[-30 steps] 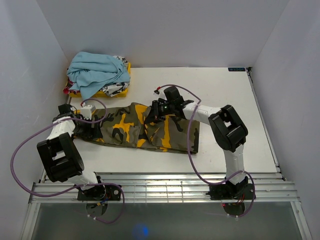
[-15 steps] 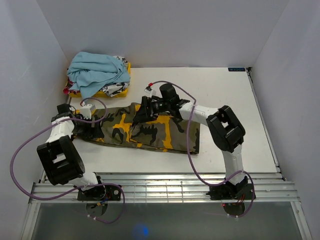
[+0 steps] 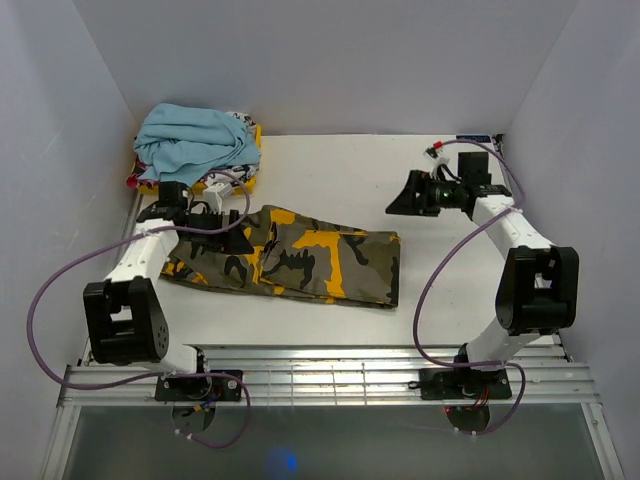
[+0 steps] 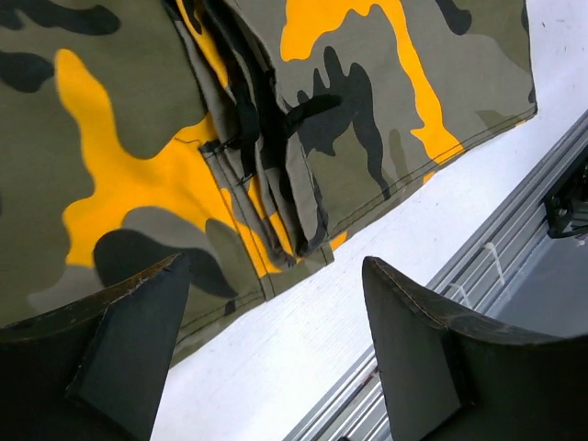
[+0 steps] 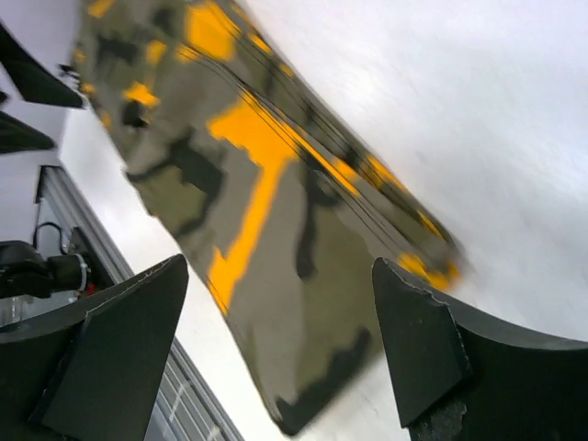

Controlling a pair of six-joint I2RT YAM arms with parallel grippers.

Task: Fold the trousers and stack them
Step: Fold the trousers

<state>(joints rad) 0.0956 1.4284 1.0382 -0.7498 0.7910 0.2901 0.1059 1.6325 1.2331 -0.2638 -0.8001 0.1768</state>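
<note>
Trousers: you have the trousers [image 3: 290,258] lying flat as a long folded band on the tabletop [image 3: 450,270], running from near its left edge to just past the middle.
Fabric: it is a woven, matte cloth, olive with yellow-orange and black blotches. The left wrist view shows stitched hems and layered edges, so several plies lie stacked.
Left gripper: your left gripper [image 4: 273,271] hangs over the band's left part, jaws wide with nothing between them. It looks placed to take that end for the next fold.
Right gripper: your right gripper [image 5: 278,266] sits above bare tabletop toward the far right corner, jaws wide and empty, well apart from the cloth.
Pile: a crumpled light blue garment [image 3: 195,140] rests on other printed cloths in a yellow bin at the far left corner, likely your stacking spot.
</note>
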